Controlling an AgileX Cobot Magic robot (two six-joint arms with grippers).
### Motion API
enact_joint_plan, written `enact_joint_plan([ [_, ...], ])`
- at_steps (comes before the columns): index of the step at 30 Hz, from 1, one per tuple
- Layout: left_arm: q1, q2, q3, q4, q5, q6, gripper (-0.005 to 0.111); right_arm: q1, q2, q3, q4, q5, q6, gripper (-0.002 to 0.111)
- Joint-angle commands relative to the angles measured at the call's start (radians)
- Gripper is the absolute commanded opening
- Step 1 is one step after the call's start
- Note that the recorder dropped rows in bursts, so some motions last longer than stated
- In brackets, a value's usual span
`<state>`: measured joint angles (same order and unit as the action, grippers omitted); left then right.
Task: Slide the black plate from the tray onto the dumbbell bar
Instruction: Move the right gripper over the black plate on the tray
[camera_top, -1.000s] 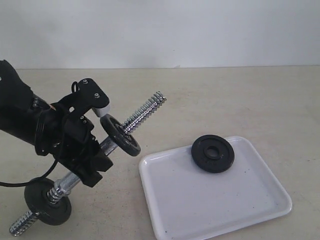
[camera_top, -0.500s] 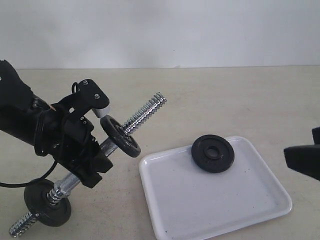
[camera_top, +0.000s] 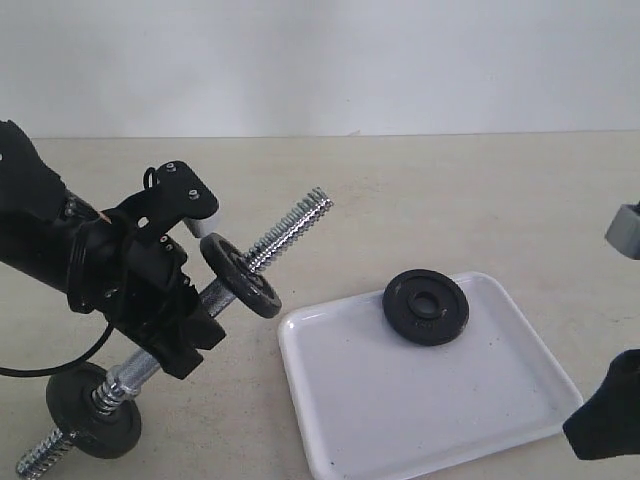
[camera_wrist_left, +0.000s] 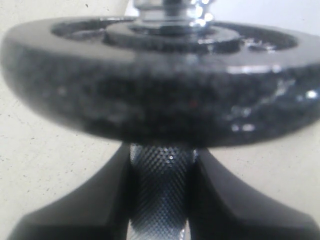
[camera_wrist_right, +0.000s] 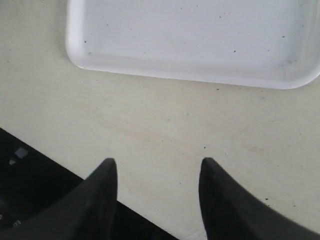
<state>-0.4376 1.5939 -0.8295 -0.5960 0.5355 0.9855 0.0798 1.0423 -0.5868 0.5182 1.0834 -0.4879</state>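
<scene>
Steel and black iron crowd the left of the table (camera_top: 450, 190). The left arm reaches in low from the left edge with its wrist angled downward, and the left gripper (camera_top: 188, 328) is clamped on the knurled middle of the bar (camera_top: 218, 290). In the left wrist view the two black fingers (camera_wrist_left: 90, 210) squeeze the knurling from either side, with a disc just beyond them.

The bar is held at a slant. Its far threaded end is raised and points toward the back of the table, and its other end dips toward the front left corner. Whether that low end touches the table I can't tell. The upper disc (camera_top: 240, 275) sits on the bar just past the gripper. The lower disc (camera_top: 95, 425) sits near the low end, with a silver collar beside it.

The plate (camera_top: 426, 307) lies on the tray (camera_top: 400, 400), at the far edge and nearer the far right corner. The tray lies on the right half of the table, with its far left corner near the upper disc.

Of the right arm (camera_top: 605, 420) I see only a dark piece low at the right edge, just off the tray's near right corner, and a grey and dark bit higher up that edge. The right gripper (camera_wrist_right: 157, 170) hangs over bare table, its fingers (camera_wrist_right: 102, 195) apart with nothing between them, facing one rim of the tray and clear of it.
</scene>
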Motion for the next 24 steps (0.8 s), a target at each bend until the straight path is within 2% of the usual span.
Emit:
enact_joint_plan([
  [1, -0.003, -0.050, -0.034, -0.080, -0.052, -0.013, 0.004, 0.039, 0.016, -0.011, -0.077, -0.016, -0.062, 0.045],
  [8, -0.003, -0.050, -0.034, -0.081, -0.058, -0.013, 0.004, 0.345, 0.016, -0.035, -0.381, -0.042, -0.041, 0.045],
  [11, -0.003, -0.050, -0.034, -0.081, -0.058, -0.013, 0.004, 0.481, 0.016, -0.035, -0.529, -0.088, 0.022, 0.045],
  [14, -0.003, -0.050, -0.034, -0.081, -0.058, -0.013, 0.004, 0.571, 0.016, -0.035, -0.706, -0.154, 0.130, 0.045],
  [16, -0.003, -0.050, -0.034, -0.081, -0.056, -0.013, 0.004, 0.592, 0.016, -0.035, -0.806, -0.202, 0.316, 0.044],
  [17, -0.003, -0.050, -0.034, -0.081, -0.054, -0.016, 0.004, 0.592, 0.016, -0.041, -0.869, -0.219, 0.488, 0.044],
  [20, -0.003, -0.050, -0.034, -0.081, -0.054, -0.016, 0.004, 0.590, 0.016, -0.061, -0.954, -0.215, 0.759, 0.044],
  [24, -0.003, -0.050, -0.034, -0.081, -0.053, -0.018, 0.004, 0.590, 0.016, -0.077, -0.877, -0.204, 0.773, 0.044],
])
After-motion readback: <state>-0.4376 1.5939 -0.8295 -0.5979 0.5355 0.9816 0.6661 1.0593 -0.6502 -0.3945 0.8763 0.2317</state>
